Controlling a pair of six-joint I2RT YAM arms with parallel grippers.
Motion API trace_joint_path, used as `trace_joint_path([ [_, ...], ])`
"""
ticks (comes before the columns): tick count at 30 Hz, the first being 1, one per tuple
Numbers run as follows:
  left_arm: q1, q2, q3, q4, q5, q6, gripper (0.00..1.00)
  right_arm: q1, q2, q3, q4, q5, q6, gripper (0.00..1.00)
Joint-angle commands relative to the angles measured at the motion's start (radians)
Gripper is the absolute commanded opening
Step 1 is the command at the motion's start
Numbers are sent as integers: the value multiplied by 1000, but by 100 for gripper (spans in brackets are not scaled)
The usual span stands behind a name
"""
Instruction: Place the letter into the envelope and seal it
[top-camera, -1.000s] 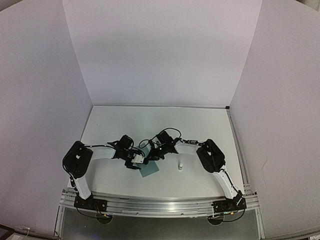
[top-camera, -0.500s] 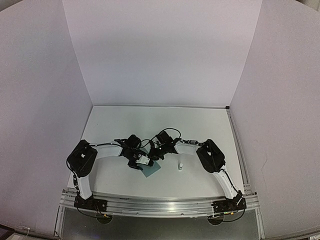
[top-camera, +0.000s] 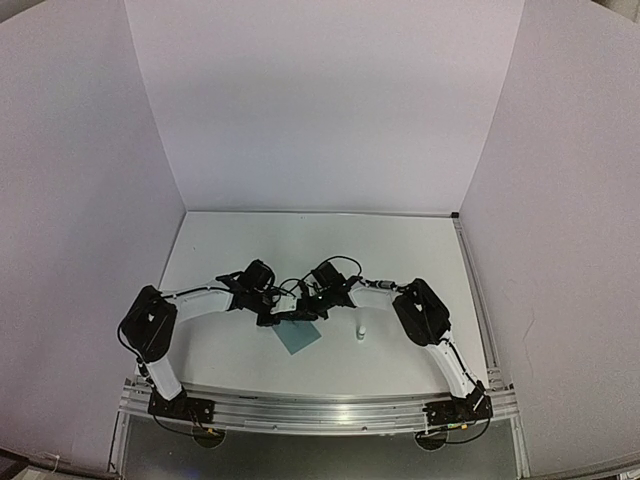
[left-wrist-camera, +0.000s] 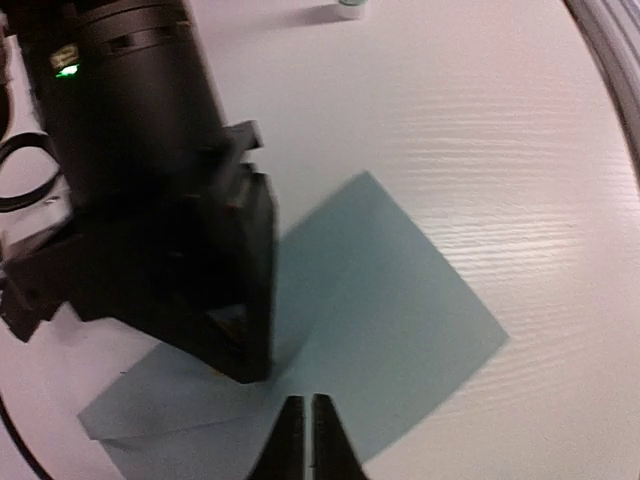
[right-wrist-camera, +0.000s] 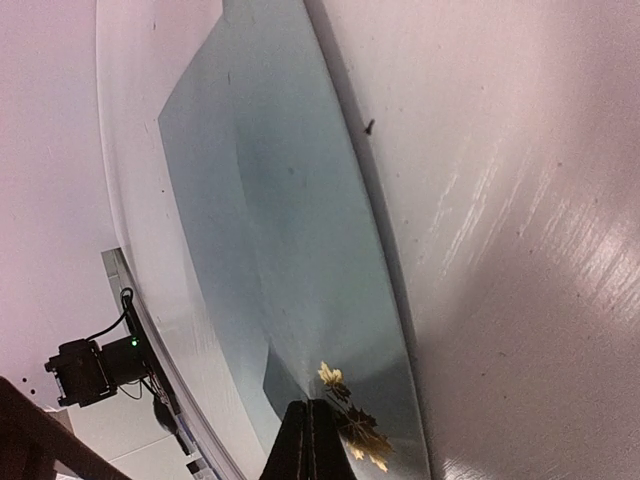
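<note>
The teal envelope lies on the white table between the two arms. In the left wrist view the envelope is flat, with a fold line near its lower left end. My left gripper is shut just over that end; whether paper is pinched between the tips I cannot tell. My right gripper is shut, its tips down on the envelope beside a gold leaf print. Its black body stands on the envelope's left part. The letter is out of view.
A small white bottle stands just right of the envelope, also at the top edge of the left wrist view as the bottle. White walls enclose the table on three sides. The metal rail runs along the near edge.
My left gripper has moved toward the back of the table, baring more of the envelope. The right arm has stayed still.
</note>
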Motion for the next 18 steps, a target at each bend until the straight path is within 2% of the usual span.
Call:
trace_joint_path([
  [1,7,62,-8,220,-127,-78,0,5,40,-25,-124,147,-20,0],
  [6,6,117,-35,331,-257,-14,0,6,36,-23,-125,154,-20,0],
  [14,-23,132,-81,263,-275,102,0,5,30,-23,-126,158,-25,0],
  [18,-26,81,-175,225,-228,207,0,5,33,-18,-128,169,-19,0],
])
